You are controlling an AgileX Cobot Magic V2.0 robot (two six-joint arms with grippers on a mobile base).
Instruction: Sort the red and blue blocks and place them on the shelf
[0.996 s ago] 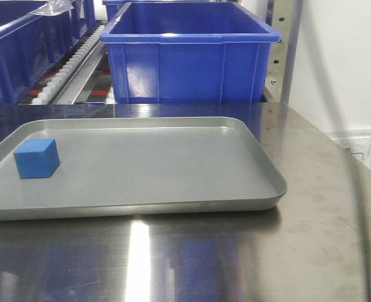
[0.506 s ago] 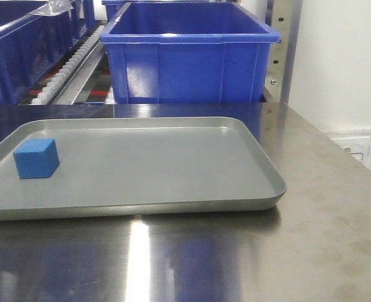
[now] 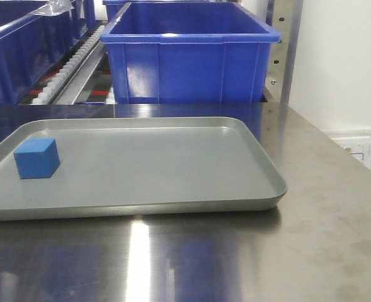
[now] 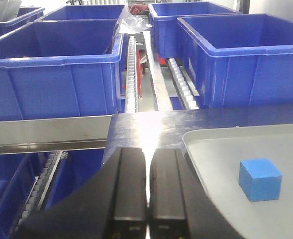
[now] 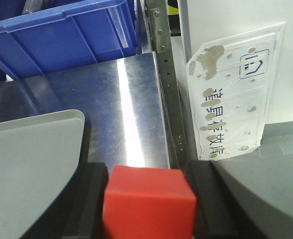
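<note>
Right gripper (image 5: 146,204) is clamped on the red block (image 5: 147,189), just right of the tray (image 5: 32,149) corner, with bare counter (image 5: 126,99) ahead. Left gripper (image 4: 147,189) has its fingers pressed together, empty. Blue block (image 4: 259,179) sits on the tray near its left end. Looks like the red carry step; next move needs lift and reach toward the shelf (image 4: 131,74), between the bins (image 3: 188,56). Front view shows neither arm. Target slot for red unclear.

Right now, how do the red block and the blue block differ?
The red block is bright red; the blue block is medium blue. The red block is clamped in the right tool; the blue block rests ungripped on the grey tray. Both are plain cubes.
</note>
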